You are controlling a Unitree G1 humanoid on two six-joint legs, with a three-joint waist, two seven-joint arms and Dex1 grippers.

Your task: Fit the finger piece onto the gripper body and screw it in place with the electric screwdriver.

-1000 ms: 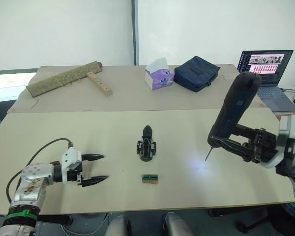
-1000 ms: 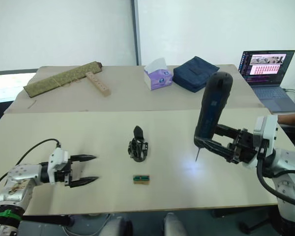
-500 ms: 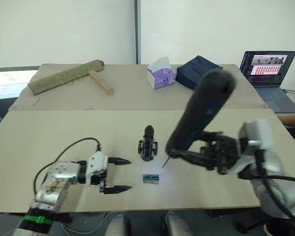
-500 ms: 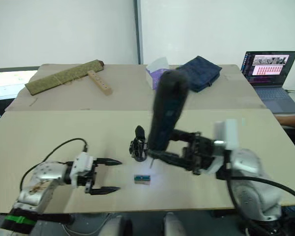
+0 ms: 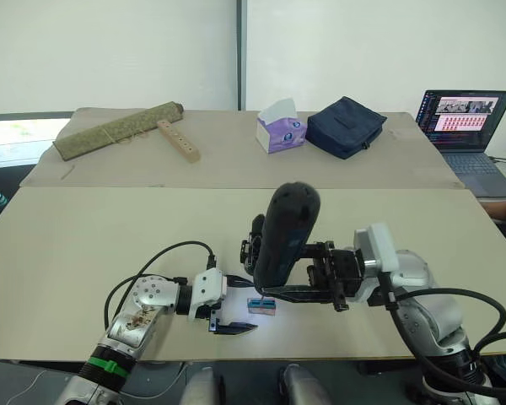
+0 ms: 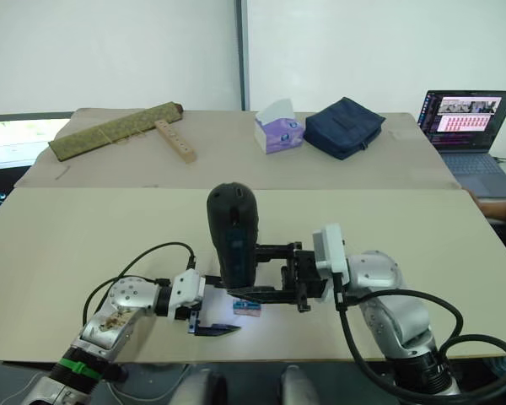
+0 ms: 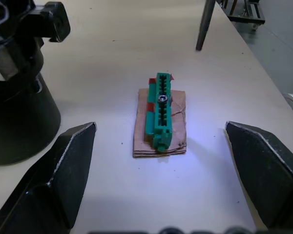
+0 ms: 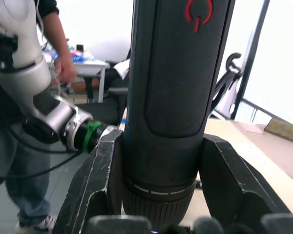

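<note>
Right hand (image 5: 320, 278) clenched on the electric screwdriver (image 5: 282, 232), upright, bit down over the green block (image 7: 161, 111) (screw holder, likely). Left hand (image 7: 161, 161) released, fingers straddling that block. Gripper body (image 5: 253, 245) just behind on tabletop (image 5: 110, 228).

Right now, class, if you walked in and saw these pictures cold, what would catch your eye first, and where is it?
The thick black electric screwdriver stands upright at the near middle of the table, clamped in the right tool. Just below it a small green-and-tan block lies in a pool of white light, between the open fingers of the left tool. Behind the screwdriver, partly hidden, stands the black gripper body.
</note>
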